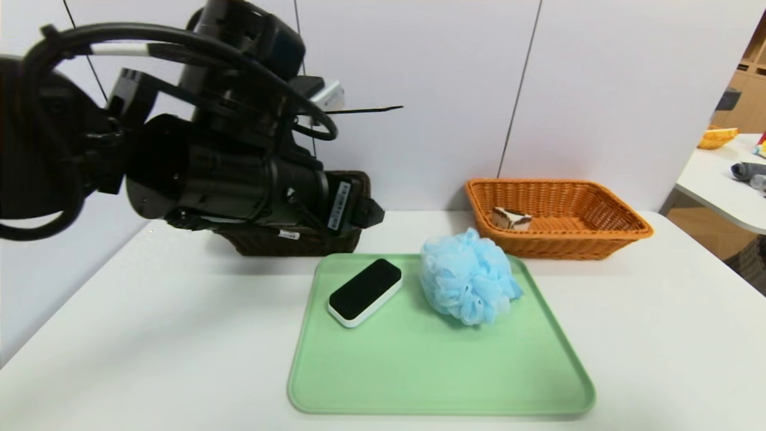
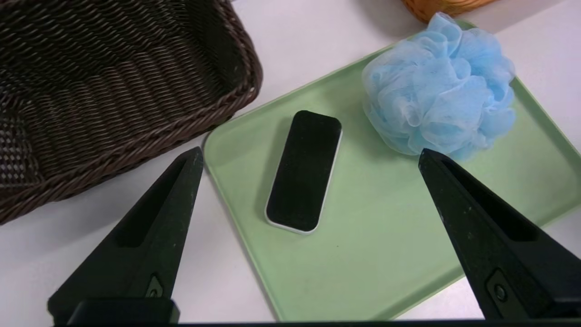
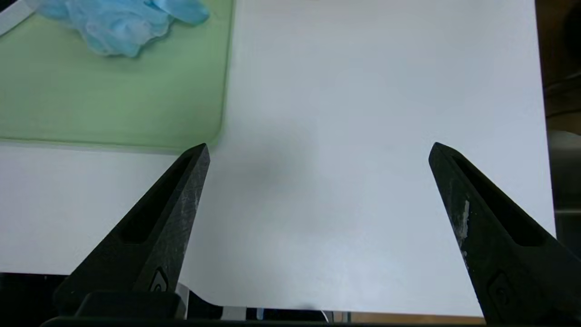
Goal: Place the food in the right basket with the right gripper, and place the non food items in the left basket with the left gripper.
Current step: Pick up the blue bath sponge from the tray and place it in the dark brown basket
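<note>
- The left arm [image 1: 197, 161] fills the left of the head view, raised above the table [image 1: 119, 335] and hiding most of the dark basket [image 1: 299, 239] behind it.
- The left gripper [image 2: 311, 156] hangs over the table and tray edge, jaws spread wide with nothing between them; in its wrist view the block sits between the two fingertips [image 2: 193, 159].
- The dark basket [image 2: 113, 91] stands just beside the tray's far left corner, and what shows of its inside holds nothing.
- The green tray [image 1: 431, 371] lies at the table's middle.
- The block [image 1: 365, 291], black top on white base, lies flat on the tray's far left part, near the dark basket.
- The blue pouf [image 1: 468, 275] rests on the tray's far edge, right of the block and apart from it.
- The orange basket [image 1: 598, 239] stands behind the tray's right corner, close to the pouf.
- The cake slice [image 1: 510, 219] lies inside the orange basket, at its left end.
- The right gripper [image 3: 317, 150] is out of the head view; its wrist view shows it over bare table beside the tray's near right corner, jaws wide apart and holding nothing.
</note>
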Controlling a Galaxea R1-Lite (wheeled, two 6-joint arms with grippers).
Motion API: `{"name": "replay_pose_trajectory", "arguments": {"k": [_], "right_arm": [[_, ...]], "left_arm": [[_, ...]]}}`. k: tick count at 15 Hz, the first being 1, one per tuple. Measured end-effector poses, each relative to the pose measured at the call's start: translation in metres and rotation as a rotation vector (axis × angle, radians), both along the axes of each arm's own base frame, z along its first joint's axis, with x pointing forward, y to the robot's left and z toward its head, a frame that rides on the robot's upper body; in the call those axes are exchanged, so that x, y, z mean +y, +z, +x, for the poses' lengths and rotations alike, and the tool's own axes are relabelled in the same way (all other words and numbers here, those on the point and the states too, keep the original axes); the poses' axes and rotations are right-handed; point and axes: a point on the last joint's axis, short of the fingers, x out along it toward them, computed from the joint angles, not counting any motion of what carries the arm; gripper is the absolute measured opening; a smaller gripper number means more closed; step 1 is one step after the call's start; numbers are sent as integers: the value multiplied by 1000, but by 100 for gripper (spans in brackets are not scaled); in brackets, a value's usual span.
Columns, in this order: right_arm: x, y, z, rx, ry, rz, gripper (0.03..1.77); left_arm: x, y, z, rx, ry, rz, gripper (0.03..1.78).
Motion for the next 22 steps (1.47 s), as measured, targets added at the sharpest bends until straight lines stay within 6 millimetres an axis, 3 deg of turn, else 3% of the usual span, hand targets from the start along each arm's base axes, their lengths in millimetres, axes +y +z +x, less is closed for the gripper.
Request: {"name": "replay_pose_trajectory", "arguments": {"k": [6,8,13,17,22], "right_arm": [[-13,-27,-43,189,-95,-40,169],[-14,-34,-48,218,-123,-51,169],[-12,-29,-36,152,-118,-47,169],[-9,-20,-19,49,-53,-20,169],[-7,-28,-13,84,-12,5,169]], "left_arm": [[-49,0,17,74,-49,95,169],[-66,-10,24,96,-45,142,169],[-85,-31,30,128,-58,189,169],[-91,-35,30,129,-66,193,169],[-112,-35,27,74,-124,119,169]]}}
